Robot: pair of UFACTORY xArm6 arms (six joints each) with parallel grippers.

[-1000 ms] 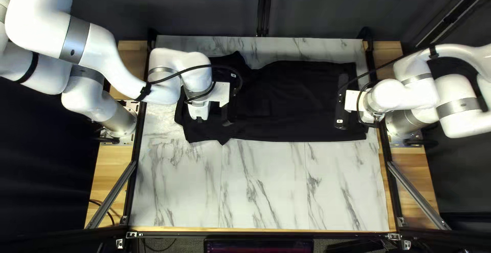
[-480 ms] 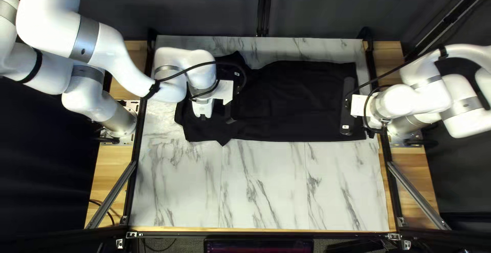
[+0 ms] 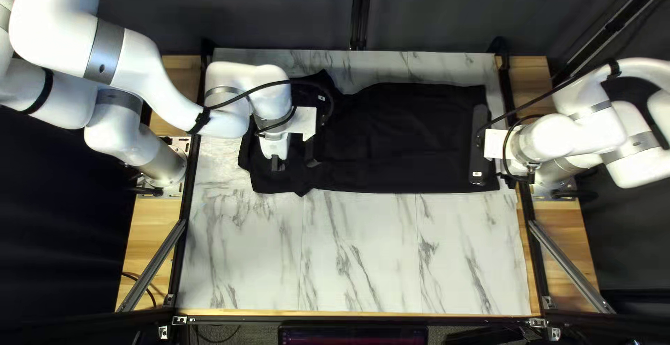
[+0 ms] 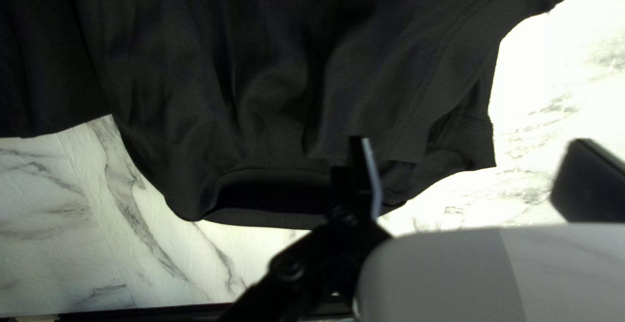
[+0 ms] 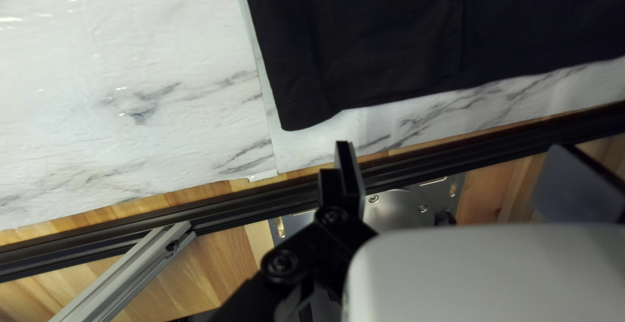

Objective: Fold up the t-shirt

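Observation:
A black t-shirt (image 3: 412, 139) lies lengthwise across the far half of the table, collar end at the left of the top left view. Over that end is my left gripper (image 3: 278, 164). The left wrist view has this gripper (image 4: 472, 175) open, one finger over the collar opening of the shirt (image 4: 267, 126); contact cannot be told. My right gripper (image 3: 509, 182) is beside the shirt's other end, at the table's right edge. Its wrist view shows the gripper (image 5: 462, 175) open, with a corner of the shirt (image 5: 306, 104) just ahead of one finger and no cloth between the fingers.
The marbled table top (image 3: 363, 254) extends in front of the shirt. Dark rails run along both table sides, and a metal brace (image 5: 124, 276) slants near my right gripper. The far edge has a dark curtain (image 3: 279, 10) behind it.
My right gripper has moved toward the right, off the end of the shirt. The left arm has shifted only slightly. The shirt looks almost unchanged.

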